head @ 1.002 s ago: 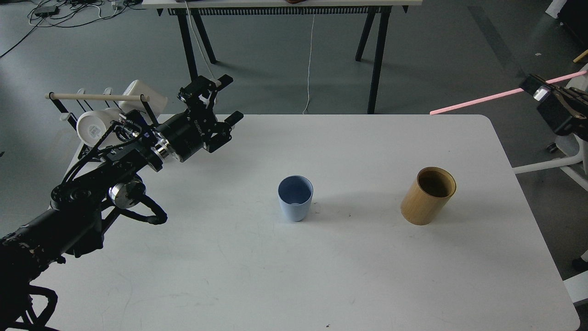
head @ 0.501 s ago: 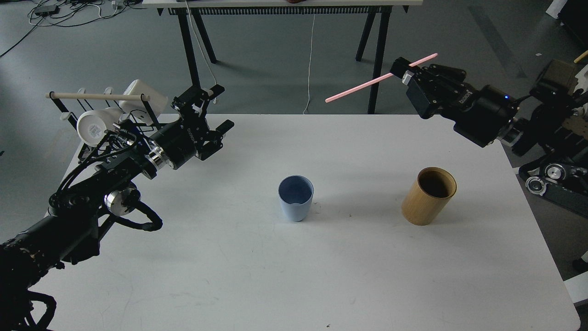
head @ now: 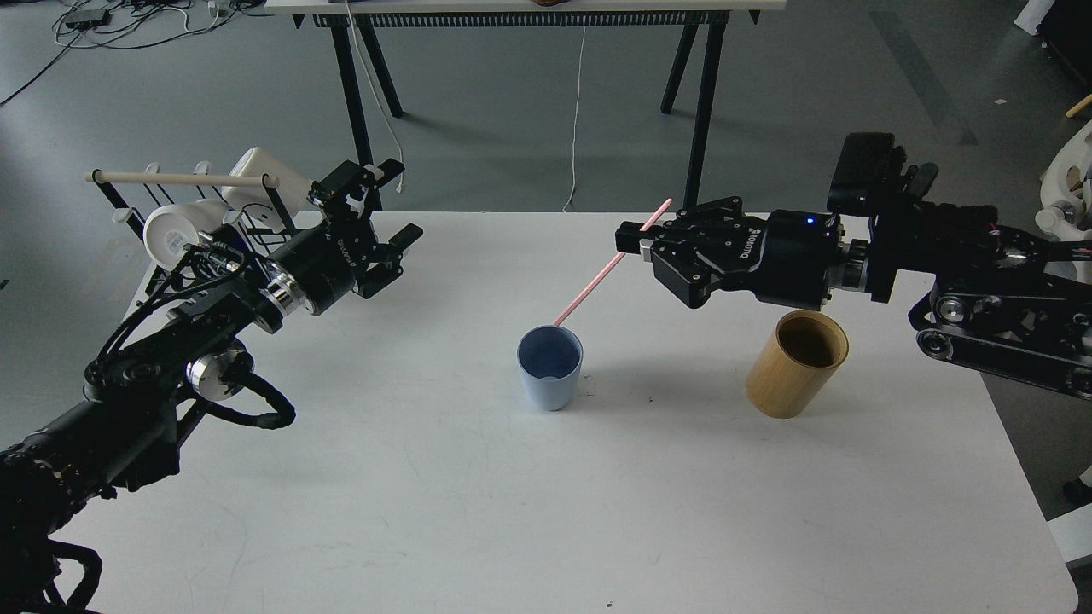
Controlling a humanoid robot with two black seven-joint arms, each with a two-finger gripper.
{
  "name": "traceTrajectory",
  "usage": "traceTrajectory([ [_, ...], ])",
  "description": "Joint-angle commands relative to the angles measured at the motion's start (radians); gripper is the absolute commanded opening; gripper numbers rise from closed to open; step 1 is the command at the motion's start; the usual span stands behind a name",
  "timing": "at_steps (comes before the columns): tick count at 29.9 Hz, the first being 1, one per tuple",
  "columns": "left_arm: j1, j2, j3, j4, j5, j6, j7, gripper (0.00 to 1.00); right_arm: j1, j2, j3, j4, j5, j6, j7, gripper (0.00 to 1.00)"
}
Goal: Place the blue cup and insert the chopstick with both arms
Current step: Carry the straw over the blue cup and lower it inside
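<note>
The right end effector (head: 653, 247) grips a thin pink chopstick (head: 597, 286) slanting down to the small pale blue plastic cup's (head: 549, 375) far rim, mid-worktop (head: 597, 512).

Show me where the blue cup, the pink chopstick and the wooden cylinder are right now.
blue cup (head: 548, 382): head view, on its pale outer wall below the rim.
pink chopstick (head: 590, 293): head view, on the bare shaft between cup and gripper.
wooden cylinder (head: 781, 384): head view, on its tan outer wall.

- A tan wooden cylinder (head: 796, 364) is stood upright on the white desk (head: 529, 512), at 3 o'clock.
- A mug rack (head: 183, 181) with white mugs (head: 171, 236) is seen at 10 o'clock.
</note>
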Motion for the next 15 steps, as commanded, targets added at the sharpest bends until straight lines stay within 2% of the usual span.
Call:
traceTrajectory([
  [1, 0.000, -0.001, 0.000, 0.000, 0.000, 0.000, 0.000, 0.99, -0.002, 0.043, -0.020, -0.019, -0.002, 0.005, 0.000, 0.00],
  [8, 0.002, 0.000, 0.000, 0.000, 0.000, 0.000, 0.000, 0.99, -0.031, 0.151, -0.023, -0.157, -0.004, -0.008, 0.000, 0.01],
  [15, 0.002, 0.005, 0.000, 0.000, 0.000, 0.000, 0.000, 0.99, -0.068, 0.204, -0.023, -0.200, -0.004, -0.009, 0.000, 0.03],
])
